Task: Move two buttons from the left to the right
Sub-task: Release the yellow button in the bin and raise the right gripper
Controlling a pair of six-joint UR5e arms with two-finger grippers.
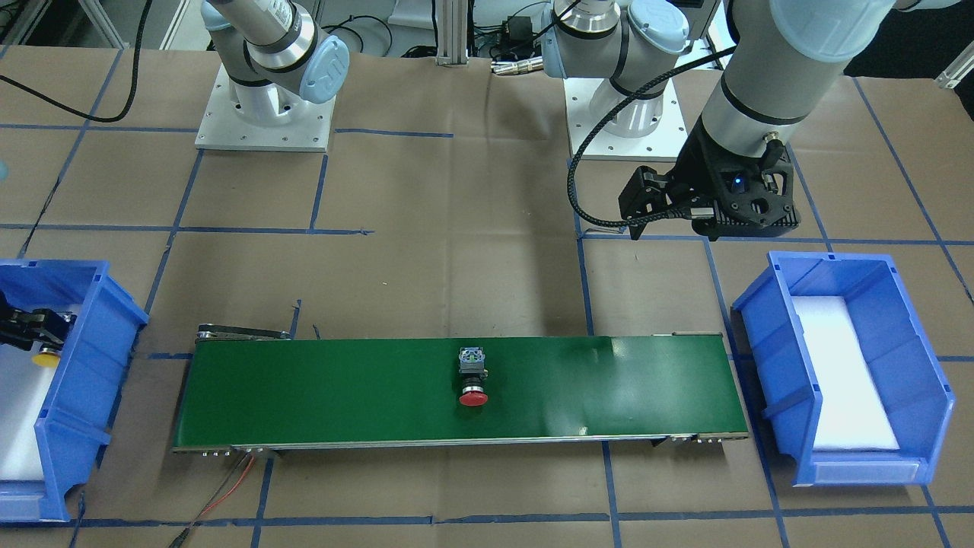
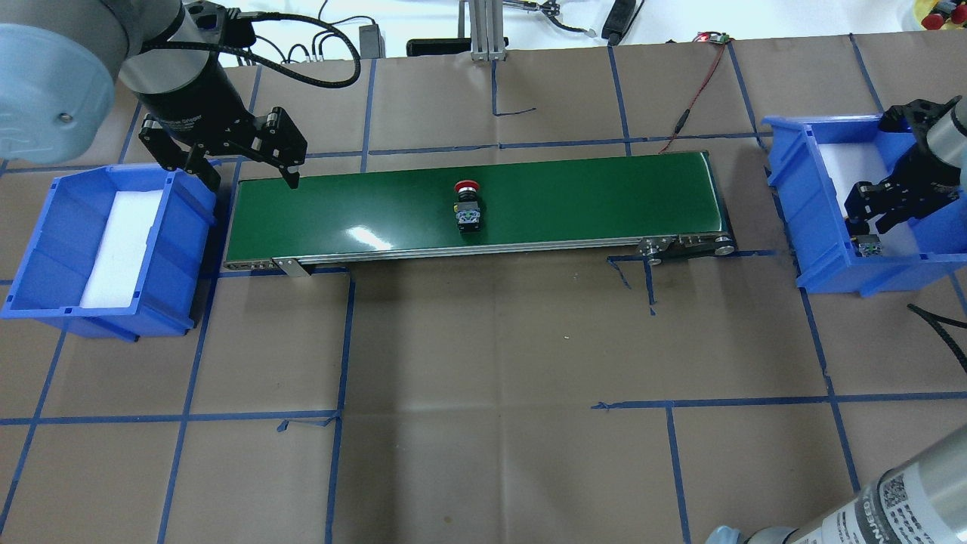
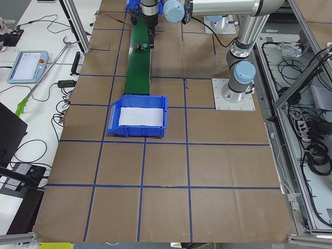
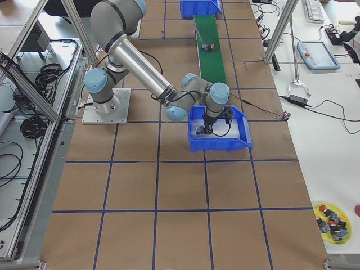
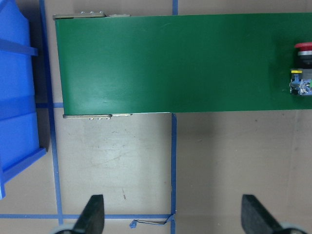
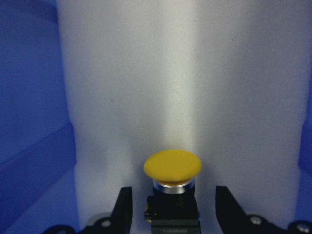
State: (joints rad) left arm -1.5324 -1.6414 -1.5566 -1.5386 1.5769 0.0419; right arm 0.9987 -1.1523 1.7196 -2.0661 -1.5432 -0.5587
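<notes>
The red button lies on its side at the middle of the green conveyor belt. It also shows in the overhead view and at the right edge of the left wrist view. The yellow button lies on the white foam in the blue bin on my right. My right gripper is low in that bin. Its fingers stand open on either side of the button's black body, with a gap on each side. My left gripper hovers open and empty over the paper beside the belt's left part.
A second blue bin with a white foam liner stands off the belt's left end, beside my left gripper. Brown paper with blue tape lines covers the table. A red wire runs from the belt's far right end.
</notes>
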